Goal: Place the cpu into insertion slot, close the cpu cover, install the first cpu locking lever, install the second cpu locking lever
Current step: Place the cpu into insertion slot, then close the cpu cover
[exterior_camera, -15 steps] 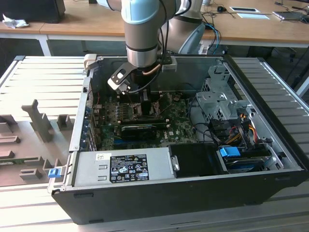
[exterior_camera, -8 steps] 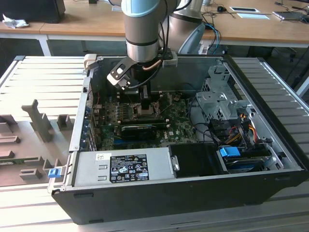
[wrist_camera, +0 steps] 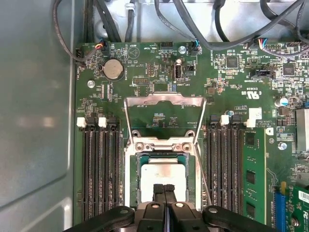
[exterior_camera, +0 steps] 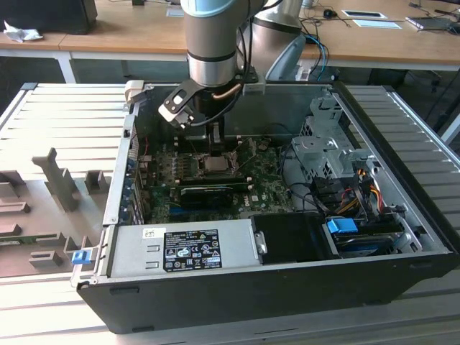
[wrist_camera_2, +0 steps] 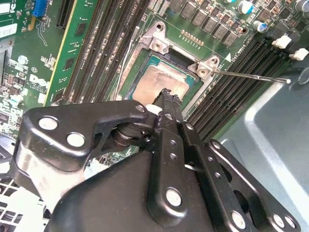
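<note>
The cpu (wrist_camera: 161, 174), a small square chip with a silver-grey top, lies flat in the insertion slot (wrist_camera: 136, 166) on the green motherboard; it is also in the second wrist view (wrist_camera_2: 157, 79) and in the exterior view (exterior_camera: 214, 164). The cpu cover (wrist_camera: 164, 100), a thin silver frame with a large cut-out, stands swung open beyond the slot. A thin locking lever (wrist_camera_2: 251, 76) sticks out sideways from one corner of the slot. My gripper (wrist_camera: 164, 187) is shut with nothing between its fingers, its tips right over the chip's near edge (wrist_camera_2: 168, 95); touching or just above, I cannot tell.
Black memory slots (wrist_camera: 99, 169) run along both sides of the socket. Cable bundles (wrist_camera: 159, 19) hang across the board's far edge. The case holds a power supply (exterior_camera: 183, 248), a drive cage (exterior_camera: 323, 147) and grey side walls (wrist_camera: 34, 121). The arm (exterior_camera: 212, 43) reaches down from above.
</note>
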### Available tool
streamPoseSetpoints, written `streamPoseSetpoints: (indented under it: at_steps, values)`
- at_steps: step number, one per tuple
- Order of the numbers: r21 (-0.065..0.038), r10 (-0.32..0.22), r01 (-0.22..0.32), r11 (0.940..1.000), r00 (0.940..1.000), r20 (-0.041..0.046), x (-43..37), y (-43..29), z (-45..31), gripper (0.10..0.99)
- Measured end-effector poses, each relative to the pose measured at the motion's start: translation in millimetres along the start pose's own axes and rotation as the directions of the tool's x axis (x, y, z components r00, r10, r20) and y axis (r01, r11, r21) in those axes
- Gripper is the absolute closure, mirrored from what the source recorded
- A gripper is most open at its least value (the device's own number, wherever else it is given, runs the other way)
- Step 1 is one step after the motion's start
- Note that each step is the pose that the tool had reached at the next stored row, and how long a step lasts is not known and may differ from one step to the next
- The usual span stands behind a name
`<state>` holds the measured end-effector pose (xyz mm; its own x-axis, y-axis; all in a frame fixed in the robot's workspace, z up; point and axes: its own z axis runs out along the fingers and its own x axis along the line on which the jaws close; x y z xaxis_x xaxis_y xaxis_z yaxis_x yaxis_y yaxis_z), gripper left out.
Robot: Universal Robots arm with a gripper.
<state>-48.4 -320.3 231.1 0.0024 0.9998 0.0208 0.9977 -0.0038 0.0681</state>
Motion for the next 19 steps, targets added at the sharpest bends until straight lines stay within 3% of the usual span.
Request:
streamPoseSetpoints:
  at_steps: [5, 8, 13, 19]
  values:
    - [0.000, 0.000, 0.000, 1.0000, 1.0000, -0.0002, 0.1, 0.2, -1.5, 0.980]
    - [0.007, 0.000, 0.000, 1.0000, 1.0000, 0.0001, -0.4, 11.9, -0.9, 0.980]
    - [0.007, 0.000, 0.000, 1.0000, 1.0000, 0.0003, -1.0, 14.5, -1.1, 0.980]
    - [0.007, 0.000, 0.000, 1.0000, 1.0000, 0.0001, -0.5, 15.4, -13.3, 0.980]
